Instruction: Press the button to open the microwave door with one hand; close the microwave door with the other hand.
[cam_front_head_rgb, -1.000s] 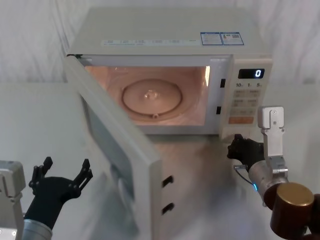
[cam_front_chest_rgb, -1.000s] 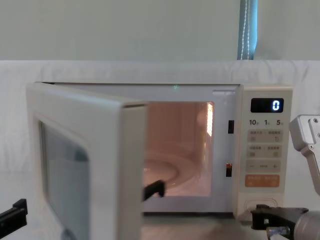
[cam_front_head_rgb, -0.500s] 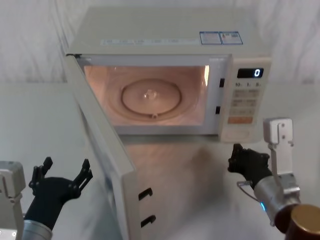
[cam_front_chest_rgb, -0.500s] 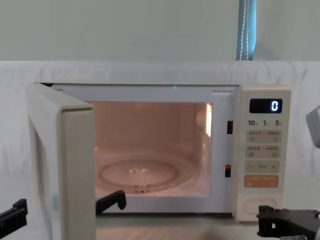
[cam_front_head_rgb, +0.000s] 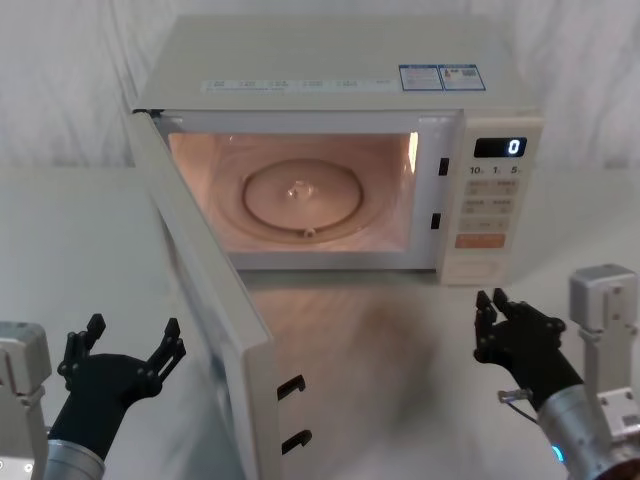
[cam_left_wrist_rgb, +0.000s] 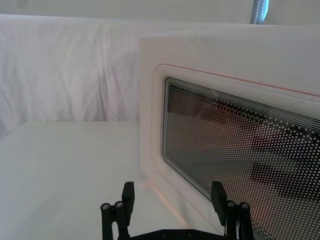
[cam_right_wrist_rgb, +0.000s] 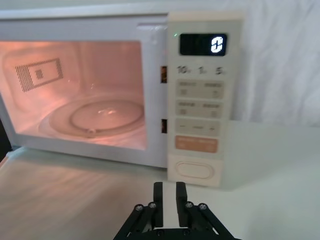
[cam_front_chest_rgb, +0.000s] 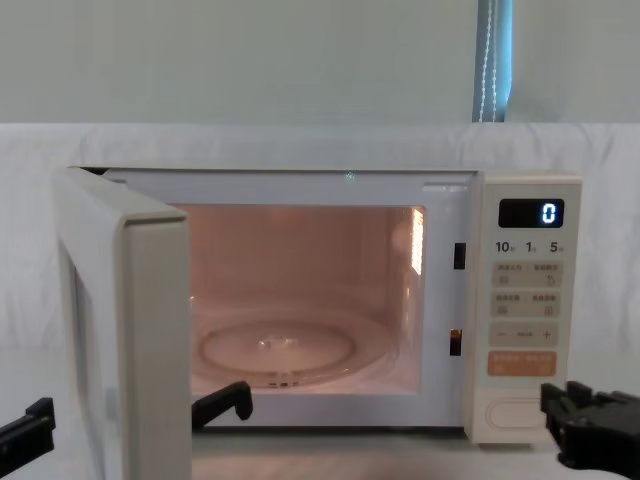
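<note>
The cream microwave door (cam_front_head_rgb: 215, 300) stands wide open, swung out to the front left, with its latch hooks at the near edge. The lit cavity and glass turntable (cam_front_head_rgb: 300, 195) are exposed. The wide cream button (cam_right_wrist_rgb: 195, 170) sits at the bottom of the control panel, under the orange key; it also shows in the chest view (cam_front_chest_rgb: 510, 411). My right gripper (cam_front_head_rgb: 491, 300) hovers in front of the panel, apart from the button, fingers nearly together and holding nothing. My left gripper (cam_front_head_rgb: 133, 335) is open, low at the front left, facing the door's outer window (cam_left_wrist_rgb: 240, 150).
The microwave (cam_front_head_rgb: 340, 60) stands at the back of a white cloth-covered table (cam_front_head_rgb: 70, 240), with a white draped backdrop behind. Its display (cam_front_chest_rgb: 531, 212) reads 0. Bare tabletop lies in front of the cavity between the arms.
The door swung farther open to the left, then stopped. My right gripper pulled back from the button toward me and to the right. The left gripper stayed still.
</note>
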